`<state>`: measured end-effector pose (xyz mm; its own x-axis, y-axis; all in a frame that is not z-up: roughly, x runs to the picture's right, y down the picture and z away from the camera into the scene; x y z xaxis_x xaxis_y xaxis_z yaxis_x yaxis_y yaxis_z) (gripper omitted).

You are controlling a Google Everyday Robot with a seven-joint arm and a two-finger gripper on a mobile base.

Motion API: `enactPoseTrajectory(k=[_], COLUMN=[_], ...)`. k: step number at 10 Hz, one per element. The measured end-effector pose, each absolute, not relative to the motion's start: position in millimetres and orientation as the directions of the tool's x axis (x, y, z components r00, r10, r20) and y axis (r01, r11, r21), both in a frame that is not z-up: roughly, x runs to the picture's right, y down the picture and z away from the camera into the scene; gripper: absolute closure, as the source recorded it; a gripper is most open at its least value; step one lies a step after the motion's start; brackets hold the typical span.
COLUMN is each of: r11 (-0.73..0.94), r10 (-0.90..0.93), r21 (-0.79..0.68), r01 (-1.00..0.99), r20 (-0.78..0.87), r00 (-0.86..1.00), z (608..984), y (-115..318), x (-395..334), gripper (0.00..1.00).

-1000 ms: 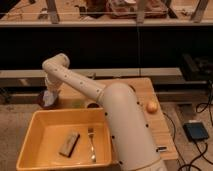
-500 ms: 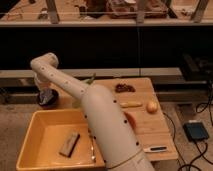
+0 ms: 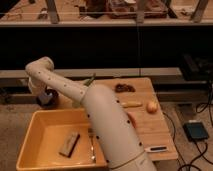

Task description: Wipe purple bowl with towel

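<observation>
My white arm rises from the bottom middle, bends at the upper left and drops to the gripper (image 3: 45,96), which is at a dark shape at the left end of the wooden table (image 3: 145,125), just beyond the yellow tub. The purple bowl is that dark shape; it is partly hidden by the gripper or the arm. The towel is out of view.
The yellow tub (image 3: 35,135) at the front left holds a brown block (image 3: 69,143) and a fork (image 3: 92,146). On the table lie an orange fruit (image 3: 151,106), a dark clump (image 3: 125,88), a yellowish stick (image 3: 131,104) and a marker (image 3: 157,148). A grey-blue pad (image 3: 196,131) sits on the floor.
The arm's upper bend swung to the left and the forearm now covers more of the table's left half. The gripper end moved a little to the left.
</observation>
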<state>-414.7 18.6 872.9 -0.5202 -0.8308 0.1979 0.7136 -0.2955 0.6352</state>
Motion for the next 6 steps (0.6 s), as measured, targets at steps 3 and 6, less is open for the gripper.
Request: enactPoseTrajectory(k=[3,6], r11=[-0.291,-0.262], r10=[-0.817,-0.832], r21=[0.645,0.597], r01=[0.706,0.758], r20=[0.217,0.259], r00=[-0.535,-0.491], z=[860.4,865.5], y=[40.3,41.0], x=[-388.0,-342.4], gripper=[1.0,1.0])
